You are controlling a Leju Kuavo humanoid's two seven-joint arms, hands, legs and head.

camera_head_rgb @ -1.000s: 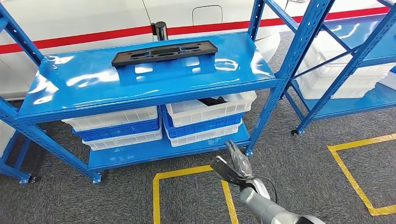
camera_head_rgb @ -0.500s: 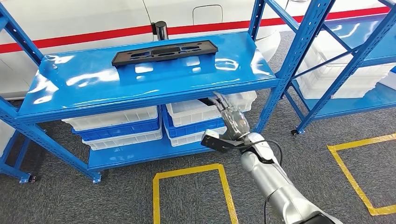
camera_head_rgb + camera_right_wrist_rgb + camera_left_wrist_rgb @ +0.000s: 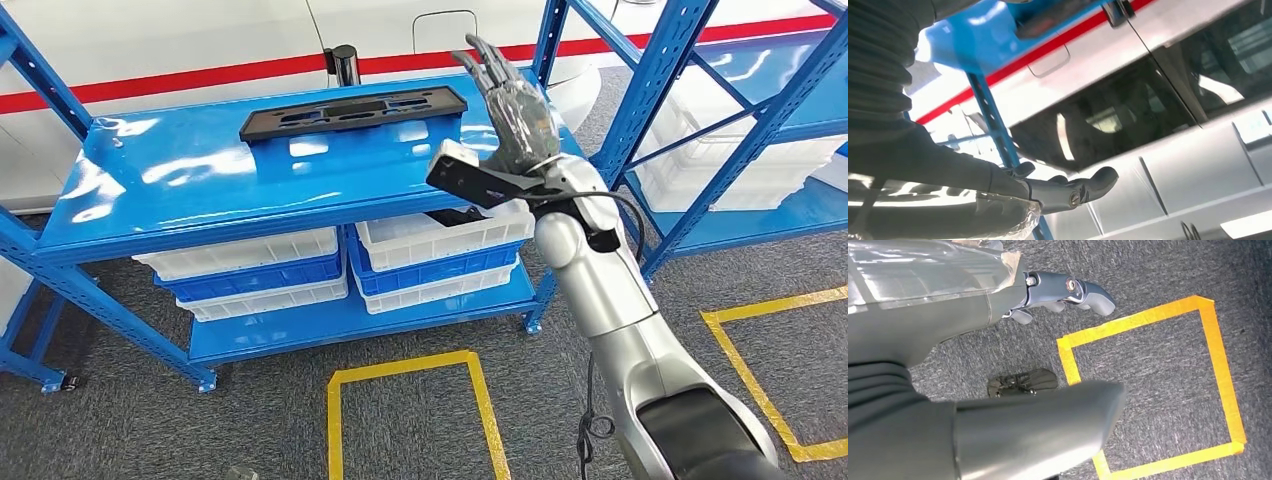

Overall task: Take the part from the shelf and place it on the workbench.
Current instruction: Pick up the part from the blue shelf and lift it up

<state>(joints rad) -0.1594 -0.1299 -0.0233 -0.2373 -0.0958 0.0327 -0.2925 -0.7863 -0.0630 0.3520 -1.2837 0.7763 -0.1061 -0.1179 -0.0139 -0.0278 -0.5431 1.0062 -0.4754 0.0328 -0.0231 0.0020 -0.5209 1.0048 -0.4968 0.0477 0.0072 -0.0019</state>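
Flat black plastic part [image 3: 352, 111] with cut-outs lies on the blue metal shelf [image 3: 200, 190] top in the head view, bearing no readable writing; the right hand [image 3: 510, 95] hangs beside it, fingers spread, empty. Left wrist view: the left hand [image 3: 998, 305] over grey carpet, fingers apart, holding nothing.

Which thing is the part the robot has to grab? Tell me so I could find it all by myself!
Find the big blue shelf in front of the white vehicle with a red stripe. On its shiny top level, near the back edge, lies the part: a long, flat, black plate with cut-out holes. The white crates sit lower down, so it is the only black thing lying on top.
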